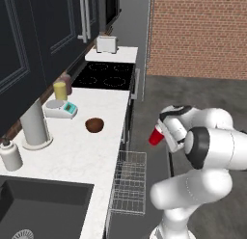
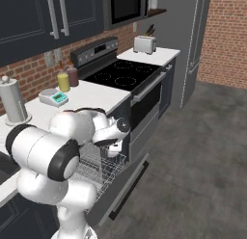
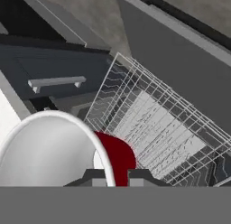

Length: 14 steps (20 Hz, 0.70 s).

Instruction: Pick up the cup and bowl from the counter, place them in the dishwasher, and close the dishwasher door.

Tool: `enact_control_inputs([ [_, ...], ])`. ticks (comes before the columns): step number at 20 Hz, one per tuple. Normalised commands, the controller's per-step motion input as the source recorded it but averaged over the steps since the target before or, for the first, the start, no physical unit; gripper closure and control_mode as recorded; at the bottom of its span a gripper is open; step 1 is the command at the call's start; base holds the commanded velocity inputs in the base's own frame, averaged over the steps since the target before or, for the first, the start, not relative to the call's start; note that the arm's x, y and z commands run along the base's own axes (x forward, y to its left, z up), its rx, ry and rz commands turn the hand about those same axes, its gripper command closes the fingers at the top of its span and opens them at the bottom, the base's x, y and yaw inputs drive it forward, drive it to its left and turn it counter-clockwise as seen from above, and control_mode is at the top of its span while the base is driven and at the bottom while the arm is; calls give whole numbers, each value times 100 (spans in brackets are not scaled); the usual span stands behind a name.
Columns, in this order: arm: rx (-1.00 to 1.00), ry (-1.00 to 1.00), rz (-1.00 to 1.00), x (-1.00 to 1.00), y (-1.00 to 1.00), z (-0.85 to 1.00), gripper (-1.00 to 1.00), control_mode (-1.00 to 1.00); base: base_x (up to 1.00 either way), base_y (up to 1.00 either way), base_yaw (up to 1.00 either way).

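Glossy wood-brown bowl (image 1: 94, 125), speckled stone counter (image 1: 72, 151), thin wire rack (image 1: 130, 182), cup (image 1: 156, 136) seemingly plastic.

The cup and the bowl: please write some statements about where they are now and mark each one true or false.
1. The gripper is shut on the cup. True.
2. The bowl lies in the rack. False: it sits on the counter, beside the kitchen scale.
3. The dishwasher door is open, with the rack pulled out. True.
4. The cup is standing on the counter. False: it is held in the air, off the counter's edge.
5. A toaster stands beyond the stove. True.
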Motion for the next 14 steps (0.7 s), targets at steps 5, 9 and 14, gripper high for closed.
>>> enact_control_inputs([
  [5, 20, 17, -3, 62, -1, -51, 100, -100, 0, 0, 0],
  [9, 14, 18, -4, 36, 7, -61, 100, -100, 0, 0, 0],
  [14, 11, 19, -5, 21, 28, -72, 100, -100, 0, 0, 0],
])
